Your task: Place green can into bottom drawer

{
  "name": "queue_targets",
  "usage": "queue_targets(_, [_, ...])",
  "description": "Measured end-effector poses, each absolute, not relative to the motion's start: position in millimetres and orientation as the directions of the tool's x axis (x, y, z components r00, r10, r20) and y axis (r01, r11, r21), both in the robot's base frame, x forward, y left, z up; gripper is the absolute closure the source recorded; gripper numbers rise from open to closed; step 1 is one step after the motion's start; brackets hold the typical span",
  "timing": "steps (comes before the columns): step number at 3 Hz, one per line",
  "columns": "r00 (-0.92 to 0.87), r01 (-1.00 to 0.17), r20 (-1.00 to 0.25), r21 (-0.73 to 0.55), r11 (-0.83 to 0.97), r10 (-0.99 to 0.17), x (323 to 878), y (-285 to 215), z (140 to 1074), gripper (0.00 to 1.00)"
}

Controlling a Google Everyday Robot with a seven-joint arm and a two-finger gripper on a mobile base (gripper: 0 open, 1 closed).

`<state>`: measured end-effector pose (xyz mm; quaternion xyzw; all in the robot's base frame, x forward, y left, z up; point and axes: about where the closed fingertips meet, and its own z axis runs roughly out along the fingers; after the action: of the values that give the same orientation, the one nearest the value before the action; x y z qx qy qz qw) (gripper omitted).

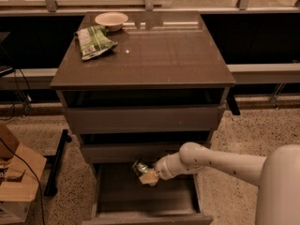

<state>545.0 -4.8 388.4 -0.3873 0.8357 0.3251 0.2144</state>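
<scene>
The green can (139, 167) is held in my gripper (146, 174), tilted, just under the middle drawer's front and above the back part of the open bottom drawer (145, 198). The gripper is shut on the can; my white arm (220, 163) reaches in from the lower right. The bottom drawer is pulled out, its flat dark floor bare, its low front panel at the frame's bottom edge.
A grey-brown cabinet top (145, 50) carries a green-and-white striped snack bag (93, 41) and a white bowl (111, 19) at its back left. Two shallower drawers (143, 118) sit above. A cardboard box (16, 182) and a black stand (56, 163) are on the floor at left.
</scene>
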Motion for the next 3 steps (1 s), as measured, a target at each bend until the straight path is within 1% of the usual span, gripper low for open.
queue_targets(1, [-0.649,-0.751,-0.615,0.424,0.505,-0.449,553,-1,348,1.00])
queue_targets(3, [-0.769,-0.626,-0.561,0.562,0.541,-0.306,545,-7,261,1.00])
